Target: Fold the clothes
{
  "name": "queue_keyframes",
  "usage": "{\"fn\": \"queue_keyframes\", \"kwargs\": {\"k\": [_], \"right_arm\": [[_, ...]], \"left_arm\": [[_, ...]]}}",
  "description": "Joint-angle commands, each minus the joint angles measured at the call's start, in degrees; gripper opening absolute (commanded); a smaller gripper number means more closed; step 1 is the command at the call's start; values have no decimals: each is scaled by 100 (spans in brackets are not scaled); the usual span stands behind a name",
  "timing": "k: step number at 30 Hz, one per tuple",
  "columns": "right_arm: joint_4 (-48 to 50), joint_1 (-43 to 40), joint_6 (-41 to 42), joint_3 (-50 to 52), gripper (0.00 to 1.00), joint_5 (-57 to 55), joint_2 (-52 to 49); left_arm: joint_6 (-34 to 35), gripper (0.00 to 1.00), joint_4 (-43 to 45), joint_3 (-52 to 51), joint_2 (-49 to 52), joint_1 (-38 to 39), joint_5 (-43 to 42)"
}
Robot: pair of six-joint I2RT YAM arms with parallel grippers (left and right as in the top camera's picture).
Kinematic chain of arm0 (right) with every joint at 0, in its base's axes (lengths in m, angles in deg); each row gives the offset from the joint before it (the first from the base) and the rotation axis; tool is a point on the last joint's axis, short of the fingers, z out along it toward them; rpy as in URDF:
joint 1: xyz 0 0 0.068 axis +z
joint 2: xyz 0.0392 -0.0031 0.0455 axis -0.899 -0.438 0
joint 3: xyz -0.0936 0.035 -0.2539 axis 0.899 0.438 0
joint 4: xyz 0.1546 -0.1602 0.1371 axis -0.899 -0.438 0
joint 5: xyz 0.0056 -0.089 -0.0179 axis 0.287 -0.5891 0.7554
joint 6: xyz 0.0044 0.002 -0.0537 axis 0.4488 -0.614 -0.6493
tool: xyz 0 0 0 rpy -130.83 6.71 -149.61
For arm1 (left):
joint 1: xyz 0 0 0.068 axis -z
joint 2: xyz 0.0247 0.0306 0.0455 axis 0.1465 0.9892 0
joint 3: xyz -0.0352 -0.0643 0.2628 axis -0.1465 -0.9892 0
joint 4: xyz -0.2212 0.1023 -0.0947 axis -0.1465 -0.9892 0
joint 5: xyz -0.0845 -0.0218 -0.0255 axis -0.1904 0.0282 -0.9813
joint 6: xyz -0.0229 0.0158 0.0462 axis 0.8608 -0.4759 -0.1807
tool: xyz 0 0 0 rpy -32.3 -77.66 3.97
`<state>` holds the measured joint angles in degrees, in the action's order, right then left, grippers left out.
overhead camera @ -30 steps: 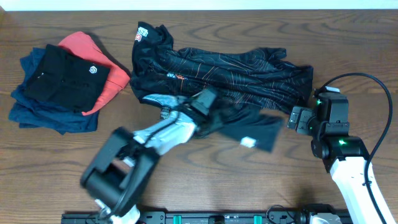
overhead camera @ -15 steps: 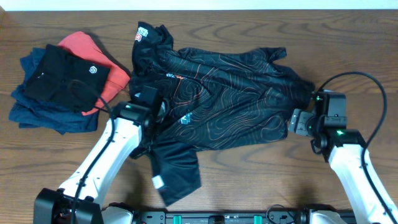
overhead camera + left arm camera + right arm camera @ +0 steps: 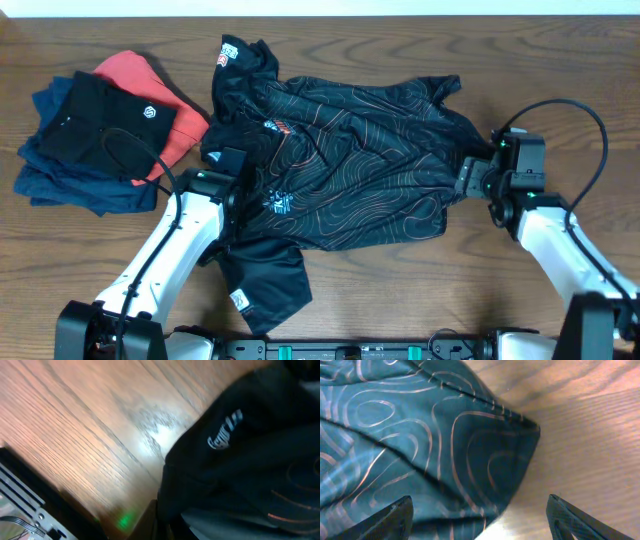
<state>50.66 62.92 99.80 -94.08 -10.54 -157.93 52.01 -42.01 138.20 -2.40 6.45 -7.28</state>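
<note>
**Overhead and wrist views: left gripper (image 3: pixel 235 185) clenched on the shirt (image 3: pixel 360 170), right gripper (image 3: pixel 480 522) gaping**

I am pinching a fold at the shirt's left edge with my left gripper. In the left wrist view black cloth is hiding my fingers. My right gripper is standing released, its fingers (image 3: pixel 395 517) straddling the shirt's right corner on the table (image 3: pixel 590 445). The shirt is lying spread across the table's middle, one flap trailing toward my base.

White lettering (image 3: pixel 225 430) is showing beside my left gripper, too blurred to read. A red-white logo (image 3: pixel 231 52), an orange mark (image 3: pixel 279 125) and a white tag (image 3: pixel 238 298) are too small to read. Just beside the shirt's left edge, a folded black shirt (image 3: pixel 105 125) with a white emblem (image 3: pixel 147 112) is resting on coral-red (image 3: pixel 185 130) and navy garments (image 3: pixel 70 185).
</note>
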Motion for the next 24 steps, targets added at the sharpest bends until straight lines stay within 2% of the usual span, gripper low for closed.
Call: {"fn": "queue_keyframes", "kwargs": {"k": [1,9,13,15,18,19,24], "right_arm": [[356,-39,179,-46,84,-310,-459],[2026,-57,164,-46,86,-341,-1552],[2555,-66,138,-46,77,-341,-1998],[2708,-76,131,-48,59,-341,-2186],[2929,-83,122,-48,15,-339,-2280],[3010,-83,122,-52,3,-328,-2245],[2726,-142,120,-225,1,-306,-1447]], "left_arm": [[251,6,122,-42,-11,-103,525],[251,6,518,-42,-11,-120,522],[249,6,509,-42,-11,-120,522],[249,6,514,-42,-11,-120,525],[251,6,540,-42,-11,-120,525],[251,6,553,-42,-11,-120,525],[249,6,579,-42,-11,-120,702]]}}
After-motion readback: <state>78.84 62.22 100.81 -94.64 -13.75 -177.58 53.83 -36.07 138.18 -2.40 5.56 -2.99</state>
